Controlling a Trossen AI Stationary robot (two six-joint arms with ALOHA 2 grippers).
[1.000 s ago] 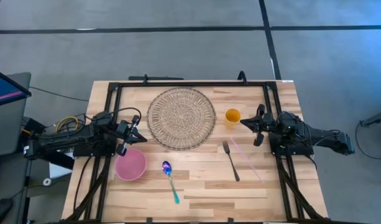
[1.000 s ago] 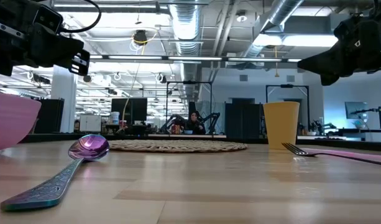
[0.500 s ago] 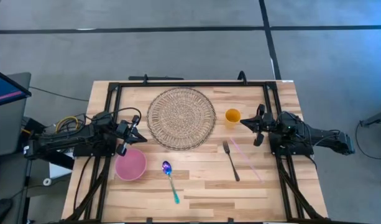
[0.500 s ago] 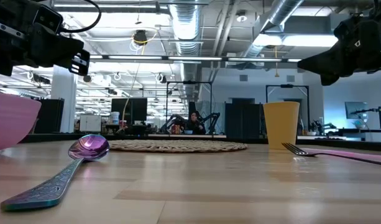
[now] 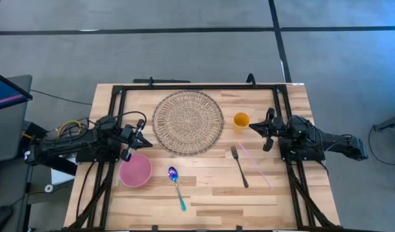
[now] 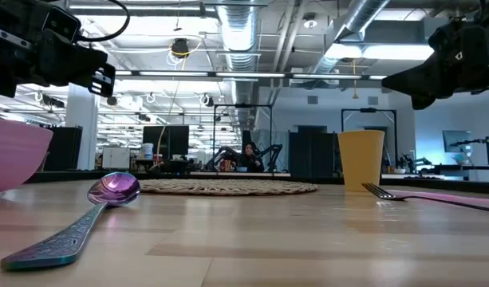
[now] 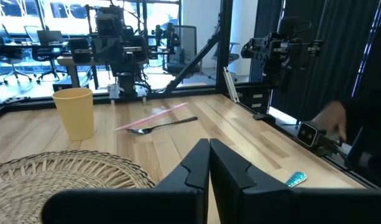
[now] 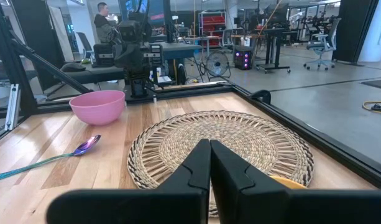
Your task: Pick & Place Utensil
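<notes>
An iridescent purple-teal spoon (image 5: 176, 187) lies flat on the table near the front edge, also in the low view (image 6: 76, 219) and right wrist view (image 8: 50, 157). A dark fork (image 5: 240, 166) lies right of centre beside a pink straw (image 5: 254, 164); the left wrist view shows the fork (image 7: 162, 125). My left gripper (image 5: 143, 133) hovers shut at the table's left, above the pink bowl (image 5: 135, 170). My right gripper (image 5: 260, 128) hovers shut at the right, next to the yellow cup (image 5: 241, 120). Neither touches anything.
A round woven placemat (image 5: 187, 121) lies at the table's far centre. A black metal frame (image 5: 197, 86) runs along the table's far, left and right sides. Bare wood spreads between spoon and fork. A person (image 8: 103, 15) stands in the room beyond.
</notes>
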